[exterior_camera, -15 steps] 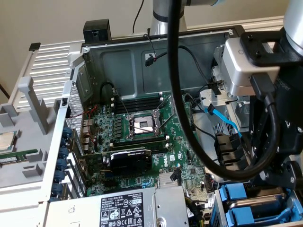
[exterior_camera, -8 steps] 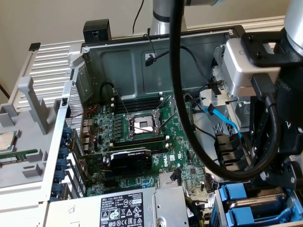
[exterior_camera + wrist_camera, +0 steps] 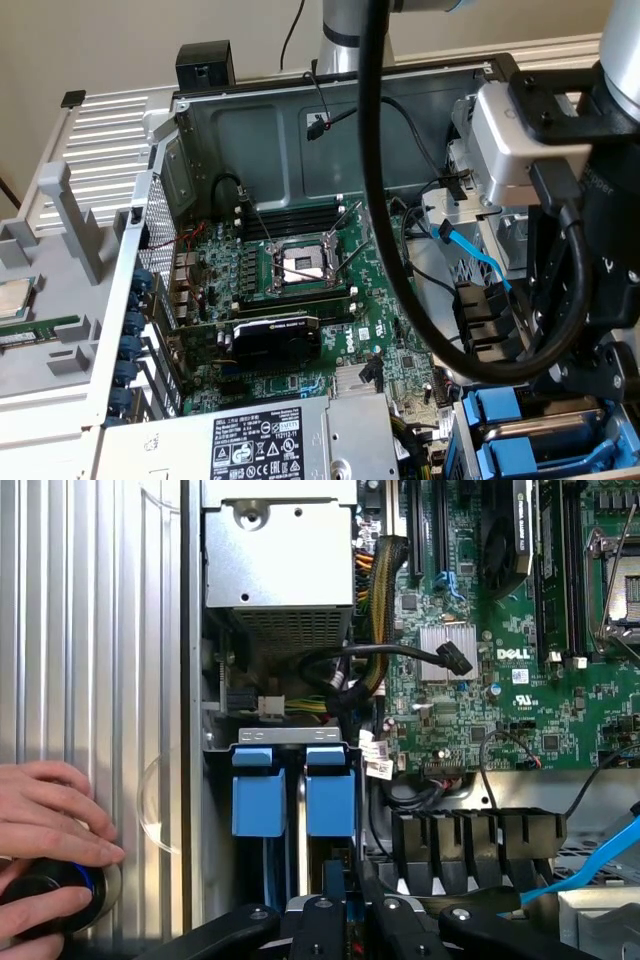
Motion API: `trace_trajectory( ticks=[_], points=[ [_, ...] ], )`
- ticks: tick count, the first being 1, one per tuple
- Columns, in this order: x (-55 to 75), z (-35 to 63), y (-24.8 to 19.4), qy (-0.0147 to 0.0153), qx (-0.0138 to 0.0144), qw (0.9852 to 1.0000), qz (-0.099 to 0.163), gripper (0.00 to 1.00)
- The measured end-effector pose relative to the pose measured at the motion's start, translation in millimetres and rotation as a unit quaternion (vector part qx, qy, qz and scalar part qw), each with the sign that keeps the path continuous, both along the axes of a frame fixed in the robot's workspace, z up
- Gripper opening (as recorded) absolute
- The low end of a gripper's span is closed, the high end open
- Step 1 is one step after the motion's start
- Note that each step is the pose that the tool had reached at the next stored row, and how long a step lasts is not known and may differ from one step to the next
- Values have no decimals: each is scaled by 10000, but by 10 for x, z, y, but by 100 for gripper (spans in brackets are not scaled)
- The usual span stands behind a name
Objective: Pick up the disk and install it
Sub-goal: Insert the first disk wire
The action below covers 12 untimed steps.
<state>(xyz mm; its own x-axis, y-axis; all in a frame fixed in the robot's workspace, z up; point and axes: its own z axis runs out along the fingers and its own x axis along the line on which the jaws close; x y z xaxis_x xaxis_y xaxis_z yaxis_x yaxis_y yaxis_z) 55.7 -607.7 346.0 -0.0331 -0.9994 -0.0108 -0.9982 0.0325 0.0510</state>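
Here we are over the open computer case (image 3: 300, 130), and the gripper (image 3: 345, 908) sits low at the drive bay, its black fingers (image 3: 318, 920) drawn in narrow and not holding the disk (image 3: 330, 795). The disk stands on edge in its blue frame, straight ahead of the fingertips and down in the bay slot. Just beside it, off to one side of the fingers, stands a second blue frame (image 3: 258, 792) (same colour, same height, a narrow gap between the two). Beyond both, farther from the fingers, is the grey power-supply box (image 3: 280, 570) with its perforated face, and a black cable (image 3: 400, 655) loops from there across to the green circuit board (image 3: 480, 680). A light blue flat cable (image 3: 590, 865) runs past on the fingers' other side. Well away from the fingers, out on the ribbed metal panel (image 3: 90, 630), a person's hand (image 3: 45, 820) rests on a round black knob (image 3: 45, 900).
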Motion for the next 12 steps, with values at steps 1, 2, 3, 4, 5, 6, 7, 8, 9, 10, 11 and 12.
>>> trace_trajectory(
  ticks=[1, 2, 3, 4, 5, 6, 7, 8, 9, 10, 11, 12],
  points=[
    [0, -1, 1, 0, 1, 10000, 0, 16],
    [0, -1, 1, 0, 0, 10000, 0, 16],
    [0, -1, 1, 0, 0, 10000, 0, 16],
    [0, 0, 2, 0, 0, 10000, 0, 16],
    [0, 0, 2, 0, 0, 10000, 0, 16],
    [5, 0, 2, 0, 0, 10000, 1, 16],
    [6, 0, 2, 0, 1, 10000, 1, 16],
    [6, 0, 2, 0, 0, 10000, 0, 16],
    [6, -1, 2, 0, 0, 10000, 0, 16],
    [6, -1, 2, 0, 0, 10000, 0, 16],
    [6, -2, 2, 0, -1, 10000, 0, 16],
    [6, -6, 2, 0, 0, 10000, 0, 16]
  ],
)
